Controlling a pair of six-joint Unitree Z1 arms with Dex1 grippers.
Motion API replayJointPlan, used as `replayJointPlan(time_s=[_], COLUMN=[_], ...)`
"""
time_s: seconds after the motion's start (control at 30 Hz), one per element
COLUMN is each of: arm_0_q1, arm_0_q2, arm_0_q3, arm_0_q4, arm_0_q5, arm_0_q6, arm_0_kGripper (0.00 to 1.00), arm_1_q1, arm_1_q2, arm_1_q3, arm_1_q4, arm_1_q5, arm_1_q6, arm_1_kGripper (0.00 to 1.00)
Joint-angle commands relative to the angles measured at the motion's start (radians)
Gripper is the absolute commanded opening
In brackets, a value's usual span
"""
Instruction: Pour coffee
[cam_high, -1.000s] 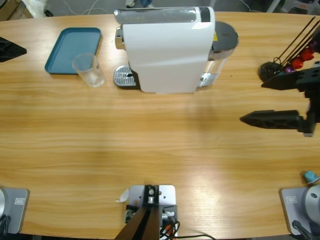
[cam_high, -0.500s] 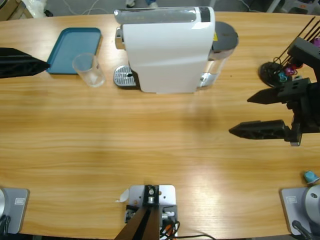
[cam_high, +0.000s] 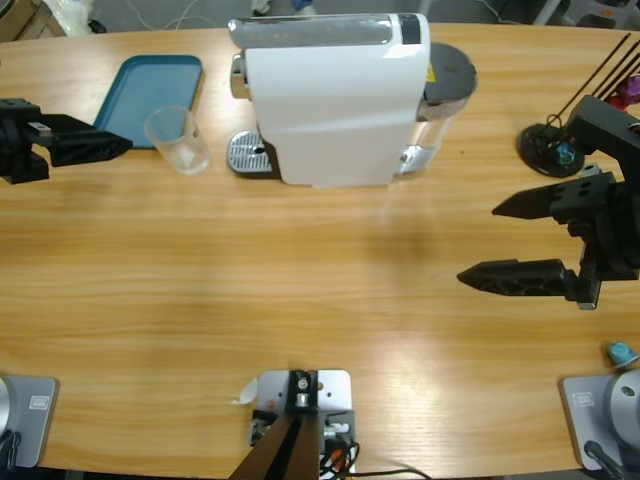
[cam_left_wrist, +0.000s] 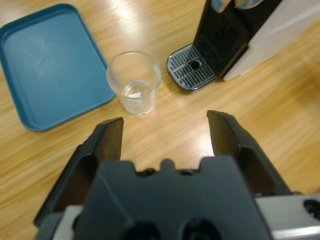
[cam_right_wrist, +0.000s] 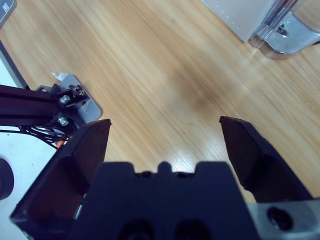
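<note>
A clear plastic cup (cam_high: 178, 140) (cam_left_wrist: 134, 82) stands upright and empty on the wood, between the teal tray (cam_high: 145, 100) and the drip grille (cam_high: 250, 152) (cam_left_wrist: 192, 72) of the white coffee machine (cam_high: 335, 95). My left gripper (cam_high: 115, 146) (cam_left_wrist: 166, 122) comes in from the left edge, open, a short way from the cup and pointing at it. My right gripper (cam_high: 478, 243) (cam_right_wrist: 165, 124) hovers open over bare table at the right, nothing between its jaws.
A black capsule stand (cam_high: 545, 145) with coloured capsules sits at the far right behind the right arm. A small blue capsule (cam_high: 620, 352) lies near the front right corner. The machine's clear water tank (cam_right_wrist: 285, 30) faces the right side.
The left gripper has slid in from the left edge toward the cup. The right gripper has moved nearer the front and a little leftward.
</note>
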Motion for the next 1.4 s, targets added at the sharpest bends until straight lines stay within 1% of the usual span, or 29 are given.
replayJointPlan(time_s=[0.03,0.1,0.23,0.27,0.37,0.4,0.43,0.47,0.5,0.53,0.63,0.67,0.7,0.77,0.87,1.03,1.07,1.1,1.2,1.23,1.27,1.3,1.37,1.4], arm_0_q1=[-0.005,-0.005,-0.011,-0.024,-0.034,-0.034,-0.031,-0.017,-0.001,0.026,0.154,0.186,0.21,0.254,0.282,0.282,0.282,0.281,0.282,0.284,0.286,0.286,0.292,0.294], arm_0_q2=[0.196,0.209,0.106,0.088,0.074,0.076,0.076,0.076,0.083,0.107,0.24,0.272,0.285,0.295,0.353,0.454,0.471,0.48,0.477,0.475,0.475,0.484,0.507,0.518], arm_0_q3=[0.04,0.04,0.074,0.073,0.035,0.013,-0.012,-0.046,-0.073,-0.103,-0.195,-0.205,-0.205,-0.206,-0.206,-0.183,-0.18,-0.175,-0.138,-0.124,-0.116,-0.107,-0.086,-0.076], arm_0_q4=[-0.113,-0.138,-0.144,-0.151,-0.162,-0.159,-0.151,-0.148,-0.148,-0.148,-0.184,-0.231,-0.287,-0.367,-0.483,-0.603,-0.624,-0.643,-0.698,-0.714,-0.72,-0.733,-0.771,-0.792], arm_0_q5=[0.022,0.021,0.014,0.011,0.016,0.011,-0.011,-0.072,-0.135,-0.208,-0.532,-0.613,-0.663,-0.709,-0.778,-0.912,-0.94,-0.956,-0.97,-0.972,-0.972,-0.973,-0.975,-0.976], arm_0_q6=[0.007,0.007,0.009,0.014,0.023,0.022,0.008,-0.033,-0.079,-0.145,-0.419,-0.51,-0.589,-0.713,-0.848,-0.937,-0.948,-0.956,-0.97,-0.972,-0.972,-0.971,-0.971,-0.973], arm_0_kGripper=[0.765,0.762,0.757,0.757,0.756,0.727,0.591,0.385,0.3,0.269,0.283,0.284,0.289,0.292,0.292,0.293,0.313,0.414,0.665,0.728,0.764,0.827,0.85,0.906], arm_1_q1=[0.012,0.012,0.012,0.012,0.012,0.012,0.012,0.012,0.012,0.012,0.012,0.012,0.012,0.012,0.012,0.012,0.012,0.012,0.012,0.012,0.012,0.012,0.012,0.012], arm_1_q2=[0.007,0.004,0.002,0.004,0.013,0.017,0.017,0.017,0.015,0.015,0.011,0.01,0.006,-0.002,-0.016,-0.033,-0.036,-0.039,-0.048,-0.049,-0.049,-0.049,-0.045,-0.044], arm_1_q3=[0.034,0.034,0.036,0.036,0.041,0.042,0.044,0.046,0.046,0.046,0.048,0.049,0.051,0.055,0.061,0.066,0.066,0.068,0.071,0.073,0.073,0.073,0.073,0.074], arm_1_q4=[-0.018,-0.018,-0.018,-0.019,-0.031,-0.034,-0.037,-0.04,-0.041,-0.041,-0.041,-0.042,-0.043,-0.046,-0.052,-0.055,-0.055,-0.055,-0.055,-0.056,-0.056,-0.056,-0.058,-0.058], arm_1_q5=[-0.008,-0.008,-0.014,-0.016,-0.019,-0.019,-0.021,-0.026,-0.03,-0.034,-0.044,-0.045,-0.045,-0.046,-0.053,-0.057,-0.057,-0.057,-0.056,-0.056,-0.056,-0.056,-0.056,-0.056], arm_1_q6=[0.01,0.01,0.014,0.016,0.019,0.02,0.023,0.029,0.033,0.037,0.043,0.044,0.045,0.049,0.054,0.061,0.062,0.062,0.065,0.066,0.068,0.068,0.069,0.072], arm_1_kGripper=[1.0,1.0,1.0,1.0,1.0,1.0,1.0,1.0,1.0,1.0,1.0,1.0,1.0,1.0,1.0,1.0,1.0,1.0,1.0,1.0,1.0,1.0,1.0,1.0])
